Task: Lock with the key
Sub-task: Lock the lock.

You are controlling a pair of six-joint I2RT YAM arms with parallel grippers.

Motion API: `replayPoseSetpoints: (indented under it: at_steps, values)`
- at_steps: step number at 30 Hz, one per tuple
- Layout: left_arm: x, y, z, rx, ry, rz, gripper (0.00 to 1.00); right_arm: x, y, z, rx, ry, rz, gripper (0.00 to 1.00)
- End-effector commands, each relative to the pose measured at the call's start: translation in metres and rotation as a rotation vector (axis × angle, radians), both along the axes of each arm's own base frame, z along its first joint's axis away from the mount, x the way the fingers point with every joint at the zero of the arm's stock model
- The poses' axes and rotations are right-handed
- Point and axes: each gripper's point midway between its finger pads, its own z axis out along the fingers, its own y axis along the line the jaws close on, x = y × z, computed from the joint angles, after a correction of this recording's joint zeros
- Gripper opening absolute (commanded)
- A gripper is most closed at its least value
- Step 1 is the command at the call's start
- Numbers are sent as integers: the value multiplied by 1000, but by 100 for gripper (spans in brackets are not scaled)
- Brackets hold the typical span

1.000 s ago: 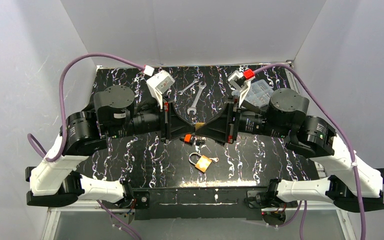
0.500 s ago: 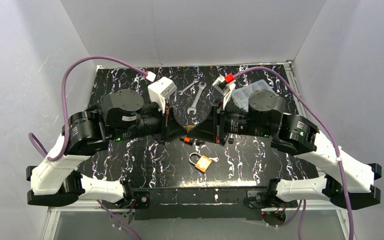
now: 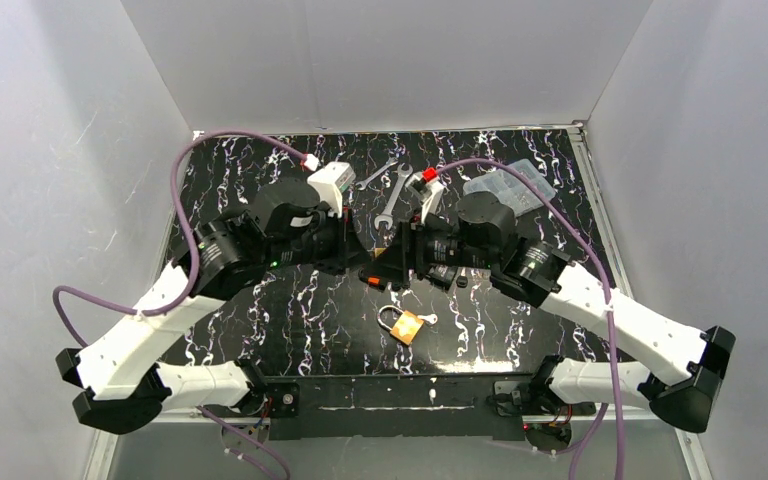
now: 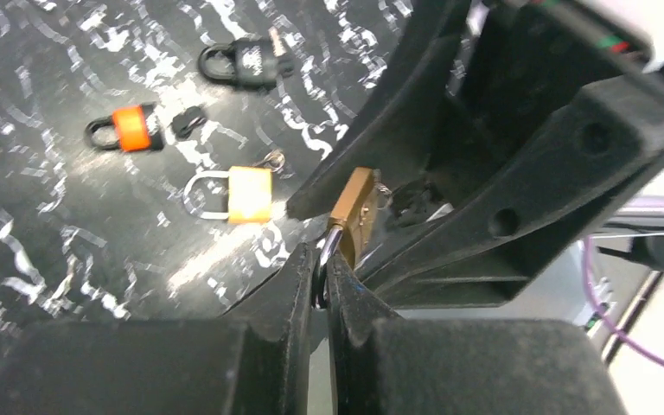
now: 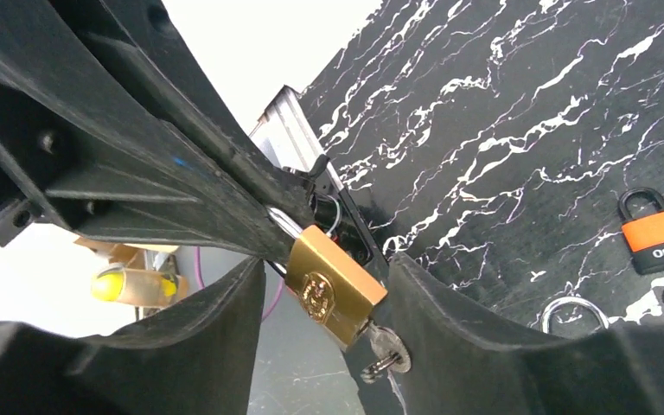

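Both arms meet mid-table, above the surface, w/ the brass lock (image 5: pixel 333 285) held between them. Your left gripper (image 4: pixel 322 258) is pinched tight on the shackle, fingers nearly touching w/ only the steel loop between them. Your right gripper (image 5: pixel 325 262) comes in from the opp. side, jaws closed in on the brass body, one finger per face (the right wrist view shows a sliver of gap on one side, so contact there isn't certain). The key (image 5: pixel 386 354) sits in the keyway at the lock's bottom end, its silver head sticking out and lying against a right finger. You can't tell whether the shackle is seated or popped, since the left fingers cover that end. On the table (image 3: pixel 260 320) below lies a gold lock (image 4: pixel 246 192), flat, w/ an orange lock (image 4: pixel 130 128) and a black lock (image 4: pixel 251 59) farther from the bases. Two wrenches (image 3: pixel 393 193) and a clear box (image 3: pixel 505 185) lie toward the back, well apart from the grippers.
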Motion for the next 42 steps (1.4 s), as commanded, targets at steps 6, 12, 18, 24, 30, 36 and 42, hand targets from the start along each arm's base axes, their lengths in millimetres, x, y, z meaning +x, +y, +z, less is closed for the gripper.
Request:
replayPoseSetpoints:
  at_steps: [6,12,18,24,30,36,42]
  values:
    - [0,-29,100,-426,-122,-123,0,-10,-42,40,310,-69,159,67]
    - [-6,-24,107,-459,-118,-156,0,-16,-67,64,442,-72,225,67]
    - [-21,-23,115,-499,-108,-239,0,-23,-78,82,482,-97,245,66]
    - [-30,-22,112,-503,-89,-293,0,-25,-84,98,511,-117,232,63]
    - [-36,-24,108,-514,-62,-324,0,-21,-85,105,522,-111,202,60]
    - [-33,-28,99,-504,-38,-323,0,-14,-82,109,526,-81,173,56]
    - [-27,-30,93,-499,-33,-302,0,-13,-80,105,509,-54,183,47]
